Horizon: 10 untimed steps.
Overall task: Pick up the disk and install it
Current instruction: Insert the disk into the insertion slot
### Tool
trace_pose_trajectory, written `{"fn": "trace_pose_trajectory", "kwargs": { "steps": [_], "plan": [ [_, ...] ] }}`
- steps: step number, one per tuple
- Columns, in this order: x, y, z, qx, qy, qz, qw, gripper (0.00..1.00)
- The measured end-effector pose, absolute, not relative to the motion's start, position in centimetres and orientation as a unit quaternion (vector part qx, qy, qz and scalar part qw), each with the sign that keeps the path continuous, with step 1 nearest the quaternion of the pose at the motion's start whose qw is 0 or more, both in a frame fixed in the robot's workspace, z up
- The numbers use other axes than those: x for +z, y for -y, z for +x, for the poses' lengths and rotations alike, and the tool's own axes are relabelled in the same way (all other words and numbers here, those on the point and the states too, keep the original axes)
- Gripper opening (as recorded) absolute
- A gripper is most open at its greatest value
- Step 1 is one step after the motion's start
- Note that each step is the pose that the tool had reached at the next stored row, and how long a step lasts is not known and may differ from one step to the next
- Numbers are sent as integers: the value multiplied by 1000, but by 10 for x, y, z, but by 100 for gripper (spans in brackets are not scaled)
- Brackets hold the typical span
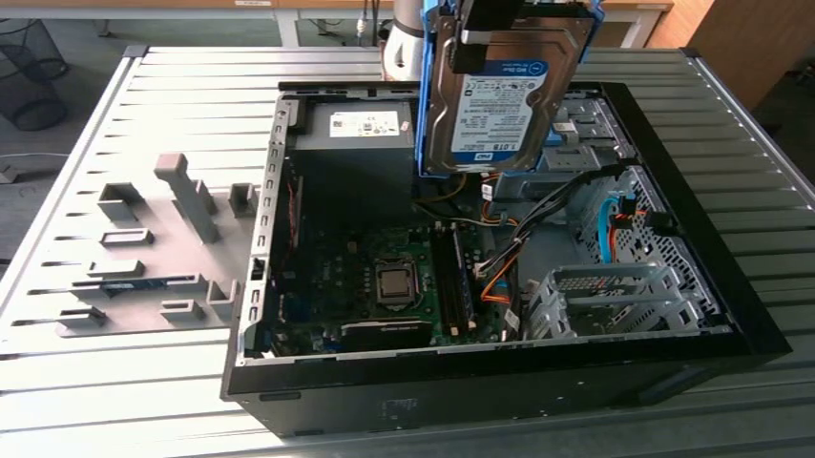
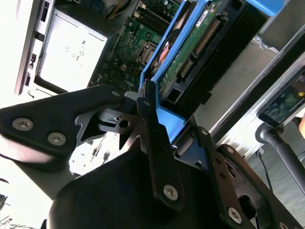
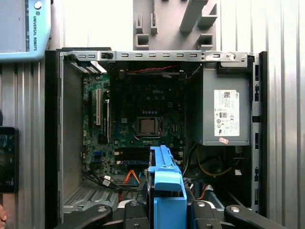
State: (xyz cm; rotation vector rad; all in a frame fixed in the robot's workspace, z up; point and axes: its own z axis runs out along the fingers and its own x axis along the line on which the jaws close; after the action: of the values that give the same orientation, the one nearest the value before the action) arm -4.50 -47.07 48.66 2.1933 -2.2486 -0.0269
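The disk (image 1: 499, 100), a silver drive with a white-and-blue label in a bright blue carrier, hangs upright in the air over the rear half of the open computer case (image 1: 713, 286). My gripper (image 1: 507, 29) is shut on the carrier's top edge. In the second wrist view my gripper (image 2: 169, 121) clamps the blue frame, and the disk (image 2: 193, 52) points down toward the motherboard. In the first wrist view the disk (image 3: 166, 183) shows edge-on between the black fingers (image 3: 135, 214), above the case interior.
The case lies on its side on a slatted metal table (image 1: 102, 401). Inside are the motherboard (image 1: 382, 281), a grey power supply (image 1: 361, 126), loose cables, a blue bracket (image 1: 601, 224) and a metal cage (image 1: 612, 296). A grey fixture (image 1: 153, 248) stands at the exterior view's left.
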Motion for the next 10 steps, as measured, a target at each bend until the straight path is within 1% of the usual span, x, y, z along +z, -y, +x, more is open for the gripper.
{"fn": "trace_pose_trajectory", "kwargs": {
  "steps": [10],
  "plan": [
    [486, 491, -45, -9, 716, 698, 0, 36]
  ]
}}
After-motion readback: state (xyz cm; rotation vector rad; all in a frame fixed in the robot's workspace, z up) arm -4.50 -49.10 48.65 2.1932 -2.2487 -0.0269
